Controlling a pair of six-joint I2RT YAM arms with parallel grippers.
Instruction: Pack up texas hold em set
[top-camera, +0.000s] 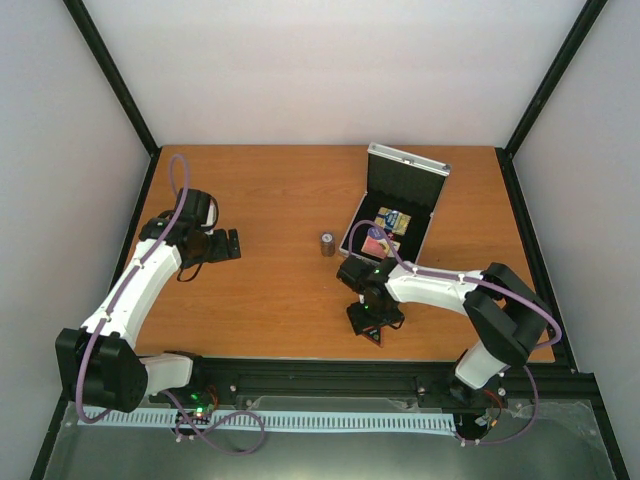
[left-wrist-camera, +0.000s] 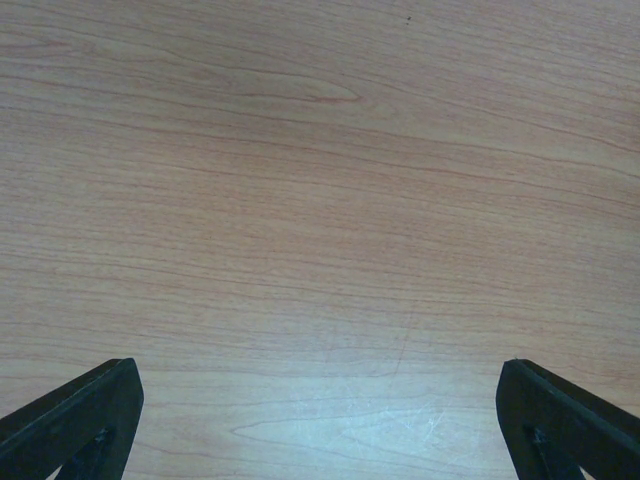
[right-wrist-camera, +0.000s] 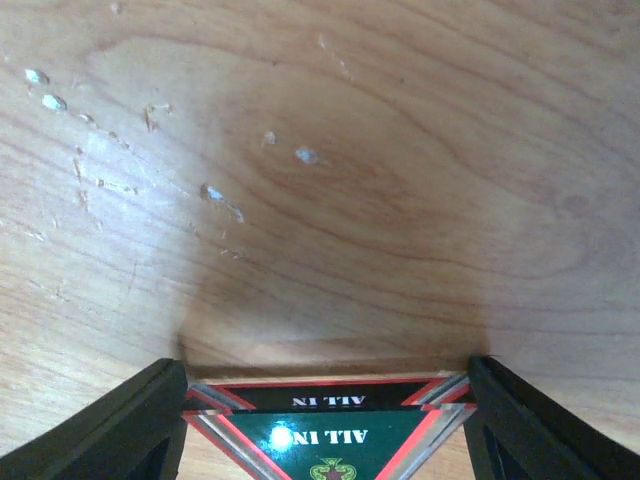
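With the right gripper, clamps the ALL IN triangle by two of its corners, one dark finger pressed at each side. Shows on the triangle a black face, a green middle and red borders, with the words upside down in the wrist view. Holds it low at the tabletop, close to the near edge and on the near side of the case. Cannot tell whether resting on the wood or lifted a little. Around this spot, only pale scratches and small chips in the wood grain.

Further out, beyond the right gripper, meets the silver case, open on the right half of the tabletop, with its black-lined lid standing up at the far side. Inside, sees a blue and gold card deck and, just beside it toward the near corner, a red deck, only partly visible. Too small to name the other pieces in there.

Left of the case and apart from it, has a dark cylinder upright on the wood.

On the left side, well apart from all of this, holds the left gripper spread wide above bare wood, with nothing between its fingers.
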